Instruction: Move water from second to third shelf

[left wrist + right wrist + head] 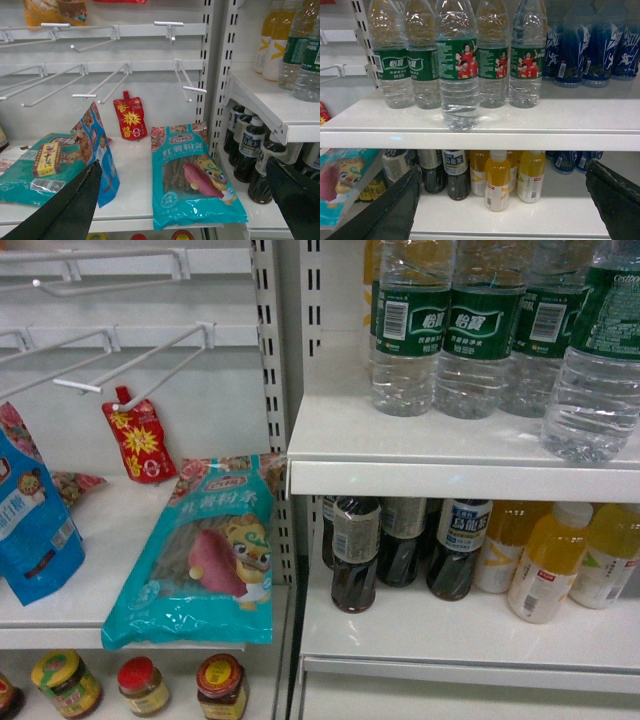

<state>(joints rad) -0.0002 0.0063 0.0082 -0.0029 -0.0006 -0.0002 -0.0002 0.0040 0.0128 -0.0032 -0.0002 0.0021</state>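
Five clear ribbed plastic water bottles with green wrap labels (458, 65) stand on the white upper shelf (530, 120) straight ahead of and above the right gripper (502, 200). One sits forward at the shelf edge, and the other four are lined up behind it, touching side by side. The right gripper's two black fingers (395, 210) are spread wide apart with nothing between them, low in the right wrist view, level with the shelf below. Directly ahead between those fingers stand three yellow juice bottles with white caps (497, 180), and just to their left three dark oolong tea bottles (455, 172) can be made out. Up and to the right are blue sports-drink bottles (585, 45), too crowded to count.

The left gripper (182, 200) is likewise open and empty. Ahead of it lies one teal noodle packet (195, 175), with one red spouted pouch (130, 116) beyond and one blue bag (100, 150) to its left
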